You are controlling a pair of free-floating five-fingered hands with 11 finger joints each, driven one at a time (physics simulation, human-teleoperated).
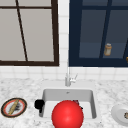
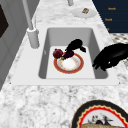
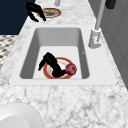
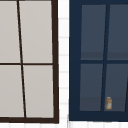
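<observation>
A plate (image 2: 76, 67) (image 3: 46, 72) with an orange-red rim and a white middle lies on the sink's floor. On its wall-side edge rest a round dark-red vegetable (image 2: 57, 53) (image 3: 71, 68) and a dark purple eggplant (image 2: 68, 54) (image 3: 59, 73). My right hand (image 2: 75, 44) (image 3: 50, 61) (image 1: 78, 102) reaches down into the basin, its fairly straight fingers touching the eggplant and its thumb held apart. My left hand (image 1: 39, 103) (image 2: 111, 56) (image 3: 35, 10) hangs over the sink's left front corner with relaxed, drooping fingers and holds nothing. A big red ball (image 1: 67, 115) hides most of the basin in the front view.
The faucet (image 1: 68, 78) (image 2: 32, 36) (image 3: 95, 37) stands behind the sink (image 1: 47, 93). A dark-rimmed plate with a rolling pin (image 1: 13, 107) (image 3: 51, 12) lies on the left counter, and a white plate (image 1: 120, 113) (image 2: 82, 12) on the right. A jar (image 1: 108, 49) (image 4: 108, 103) sits in the navy glass cabinet.
</observation>
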